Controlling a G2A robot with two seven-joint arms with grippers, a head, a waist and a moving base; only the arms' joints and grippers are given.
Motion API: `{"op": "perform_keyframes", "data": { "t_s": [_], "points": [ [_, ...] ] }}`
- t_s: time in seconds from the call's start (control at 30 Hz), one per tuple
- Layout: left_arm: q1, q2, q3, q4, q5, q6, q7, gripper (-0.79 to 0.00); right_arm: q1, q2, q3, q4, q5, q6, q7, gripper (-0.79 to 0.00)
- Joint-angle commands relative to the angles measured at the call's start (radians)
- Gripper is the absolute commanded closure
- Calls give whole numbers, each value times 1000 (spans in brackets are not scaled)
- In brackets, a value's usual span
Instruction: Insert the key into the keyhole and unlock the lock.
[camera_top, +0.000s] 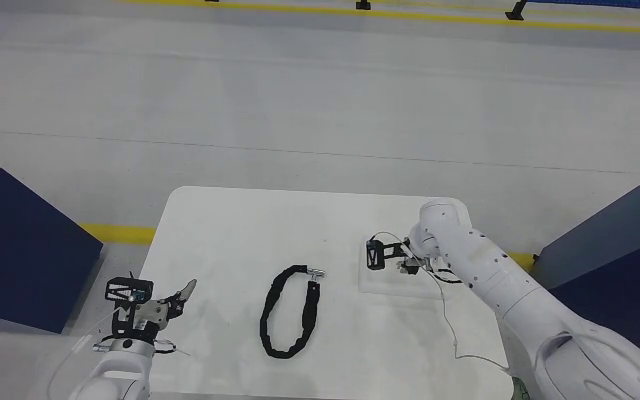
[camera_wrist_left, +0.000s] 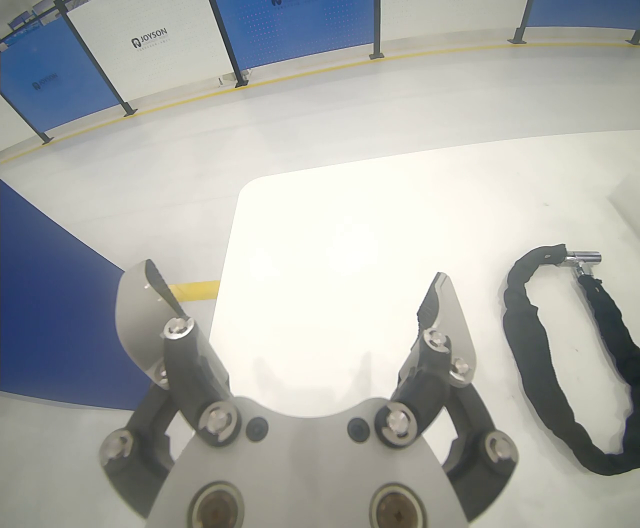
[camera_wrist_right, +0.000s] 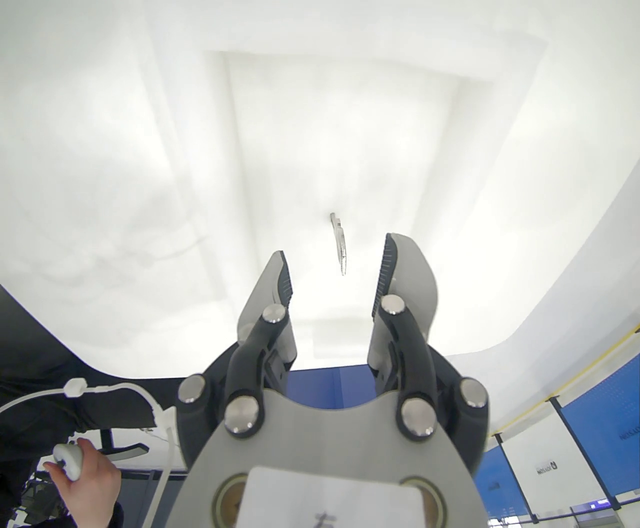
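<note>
A black fabric-covered chain lock (camera_top: 289, 311) lies in a loop at the middle of the white table (camera_top: 240, 240), its silver lock barrel (camera_top: 316, 271) at the far end. In the left wrist view the chain lock (camera_wrist_left: 550, 370) and its barrel (camera_wrist_left: 585, 258) lie off to one side of my left gripper (camera_wrist_left: 295, 290), which is open and holds nothing. My left gripper (camera_top: 170, 300) sits at the table's near left edge. A small silver key (camera_wrist_right: 340, 244) stands on edge on a white pad (camera_wrist_right: 280, 150). My right gripper (camera_wrist_right: 334, 260) hangs open just over it, fingers either side.
The white pad (camera_top: 385, 283) sits at the table's right side under the right gripper (camera_top: 380, 254). Blue panels (camera_top: 40, 260) flank the table on both sides. A thin cable (camera_top: 450, 325) trails along the right arm.
</note>
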Motion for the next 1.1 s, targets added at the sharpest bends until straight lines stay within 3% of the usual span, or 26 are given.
{"op": "perform_keyframes", "data": {
  "t_s": [0.0,0.5,0.57,0.67,0.7,1.07],
  "points": [
    [0,0,0,0,0,0,0,-785,3,-5,-3,14,6,0,0,-345],
    [0,0,0,0,0,0,0,-785,9,-44,-22,99,-12,9,-42,-271],
    [0,0,0,0,0,0,0,-785,9,-49,-23,108,-19,17,-49,-212],
    [0,0,0,0,0,0,0,-785,11,-55,-24,120,-26,21,-59,-15],
    [0,0,0,0,0,0,0,-785,13,-57,-24,124,-29,24,-62,0],
    [0,0,0,0,0,0,0,-785,17,-60,-7,114,-49,23,-72,0]
  ]
}}
